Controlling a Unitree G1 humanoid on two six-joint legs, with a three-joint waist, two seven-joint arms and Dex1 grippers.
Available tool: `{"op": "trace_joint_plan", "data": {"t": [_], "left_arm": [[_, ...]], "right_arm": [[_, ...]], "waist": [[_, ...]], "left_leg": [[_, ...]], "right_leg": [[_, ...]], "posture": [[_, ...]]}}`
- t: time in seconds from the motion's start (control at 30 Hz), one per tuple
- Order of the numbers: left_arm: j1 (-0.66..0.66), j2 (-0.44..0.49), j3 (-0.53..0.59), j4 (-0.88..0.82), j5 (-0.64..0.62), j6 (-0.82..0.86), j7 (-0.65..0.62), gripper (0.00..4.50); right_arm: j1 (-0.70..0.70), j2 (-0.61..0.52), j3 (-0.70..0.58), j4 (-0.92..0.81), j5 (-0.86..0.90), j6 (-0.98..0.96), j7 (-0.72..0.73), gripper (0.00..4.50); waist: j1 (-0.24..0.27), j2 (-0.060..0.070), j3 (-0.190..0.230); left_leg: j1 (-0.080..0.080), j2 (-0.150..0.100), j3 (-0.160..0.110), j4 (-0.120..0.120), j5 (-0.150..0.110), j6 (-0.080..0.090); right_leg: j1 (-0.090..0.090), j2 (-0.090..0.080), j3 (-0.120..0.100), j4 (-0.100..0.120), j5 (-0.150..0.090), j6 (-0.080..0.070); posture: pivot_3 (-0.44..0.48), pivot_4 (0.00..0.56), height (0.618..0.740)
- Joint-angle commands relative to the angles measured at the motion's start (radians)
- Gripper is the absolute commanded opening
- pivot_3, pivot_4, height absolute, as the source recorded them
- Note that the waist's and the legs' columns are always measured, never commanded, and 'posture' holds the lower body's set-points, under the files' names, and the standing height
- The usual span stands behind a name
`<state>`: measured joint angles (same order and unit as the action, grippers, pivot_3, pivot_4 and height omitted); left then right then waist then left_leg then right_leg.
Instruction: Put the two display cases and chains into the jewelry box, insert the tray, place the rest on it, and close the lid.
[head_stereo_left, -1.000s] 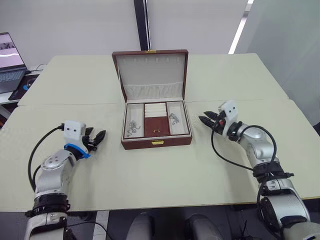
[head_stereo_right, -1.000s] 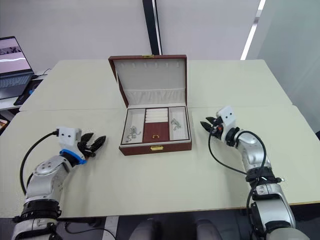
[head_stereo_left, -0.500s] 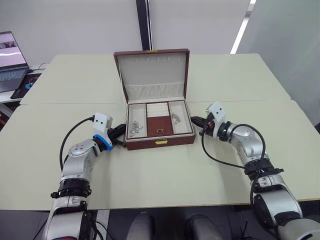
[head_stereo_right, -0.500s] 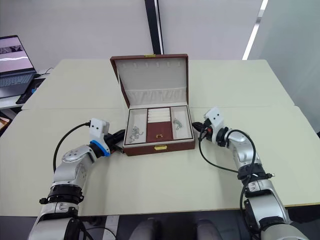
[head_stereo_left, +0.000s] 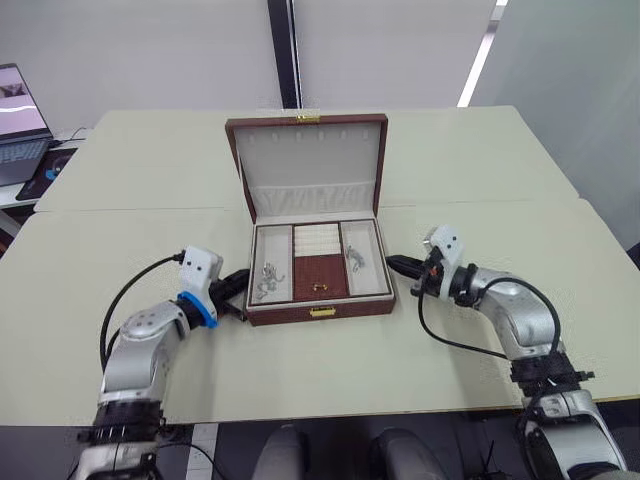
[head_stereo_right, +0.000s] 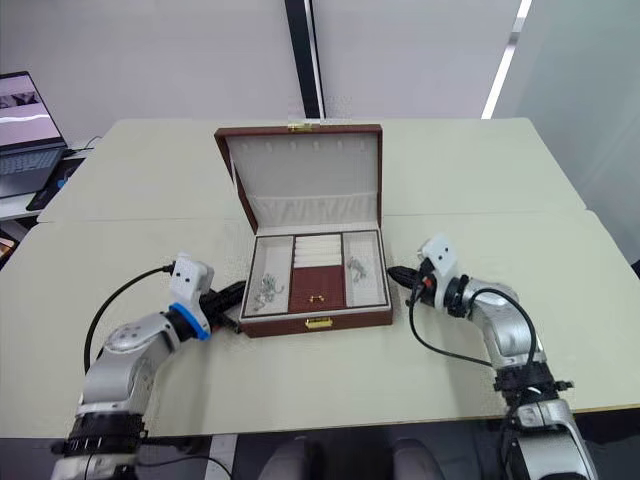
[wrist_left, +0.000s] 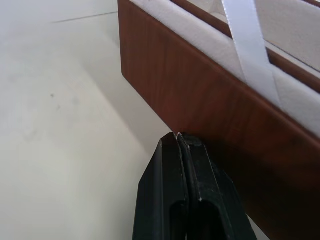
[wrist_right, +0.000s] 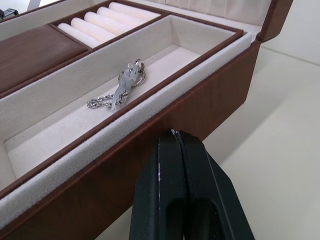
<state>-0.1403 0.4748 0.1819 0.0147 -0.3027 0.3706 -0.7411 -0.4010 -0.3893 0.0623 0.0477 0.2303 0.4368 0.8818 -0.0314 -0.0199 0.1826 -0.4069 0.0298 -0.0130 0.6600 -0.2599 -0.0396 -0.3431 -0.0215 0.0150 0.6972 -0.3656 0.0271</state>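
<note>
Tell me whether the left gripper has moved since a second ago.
Yes. The left gripper came in from open table to the jewelry box's left wall, fingers shut.

The brown jewelry box sits open on the desk, lid standing up. Its cream tray is in. Silver chains lie in the side parts, and a small gold handle is in the middle.

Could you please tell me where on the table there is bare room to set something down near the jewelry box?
The table is bare behind the raised lid and along the front edge before the jewelry box. Both flanks are crowded: the left claw and right claw sit shut against its sides.
</note>
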Motion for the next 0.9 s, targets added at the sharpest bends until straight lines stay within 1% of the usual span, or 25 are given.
{"op": "trace_joint_plan", "data": {"t": [0.03, 0.17, 0.23, 0.33, 0.8, 0.9], "left_arm": [[0.08, -0.032, -0.09, -0.163, -0.059, 0.057, -0.033, 0.01], [0.145, -0.018, -0.069, -0.226, -0.067, 0.086, -0.027, 0.01], [0.147, -0.008, -0.056, -0.214, -0.059, 0.084, -0.03, 0.01], [0.135, 0.003, -0.043, -0.201, -0.06, 0.087, -0.035, 0.01], [0.092, 0.018, -0.024, -0.137, -0.039, 0.061, -0.045, 0.01], [0.097, 0.011, -0.01, -0.133, -0.039, 0.05, -0.035, 0.01]], "right_arm": [[0.064, 0.018, 0.093, -0.167, 0.074, 0.078, 0.051, 0.0], [0.137, -0.008, 0.089, -0.284, 0.116, 0.159, 0.046, 0.0], [0.153, -0.015, 0.092, -0.315, 0.123, 0.179, 0.047, 0.0], [0.152, -0.015, 0.093, -0.329, 0.128, 0.2, 0.047, 0.0], [0.127, -0.006, 0.079, -0.281, 0.102, 0.167, 0.032, 0.0], [0.117, -0.012, 0.056, -0.231, 0.076, 0.124, 0.014, 0.0]], "waist": [[0.0, 0.0, 0.0], [0.0, 0.0, 0.0], [0.0, 0.0, 0.0], [-0.001, 0.0, 0.0], [0.0, 0.0, 0.0], [0.0, 0.0, 0.0]], "left_leg": [[0.0, 0.0, 0.0, 0.0, 0.0, 0.0], [0.004, 0.0, 0.0, 0.0, 0.0, 0.0], [0.007, 0.0, 0.0, -0.001, 0.0, 0.0], [0.008, 0.0, 0.0, -0.001, 0.0, 0.0], [0.008, 0.0, -0.002, 0.0, 0.0, 0.0], [0.008, 0.0, -0.001, 0.0, 0.0, 0.0]], "right_leg": [[0.0, 0.0, 0.0, 0.0, 0.0, 0.0], [0.004, 0.0, 0.0, 0.0, 0.0, 0.0], [0.007, 0.0, 0.0, 0.0, 0.0, 0.0], [0.007, 0.0, 0.0, 0.0, 0.0, 0.0], [0.007, 0.001, -0.001, 0.002, 0.0, 0.0], [0.007, 0.001, -0.001, 0.002, 0.0, 0.0]], "posture": [[0.0, 0.15, 0.74], [0.0, 0.15, 0.74], [0.0, 0.15, 0.74], [0.0, 0.15, 0.74], [0.0, 0.15, 0.74], [0.0, 0.15, 0.74]]}}
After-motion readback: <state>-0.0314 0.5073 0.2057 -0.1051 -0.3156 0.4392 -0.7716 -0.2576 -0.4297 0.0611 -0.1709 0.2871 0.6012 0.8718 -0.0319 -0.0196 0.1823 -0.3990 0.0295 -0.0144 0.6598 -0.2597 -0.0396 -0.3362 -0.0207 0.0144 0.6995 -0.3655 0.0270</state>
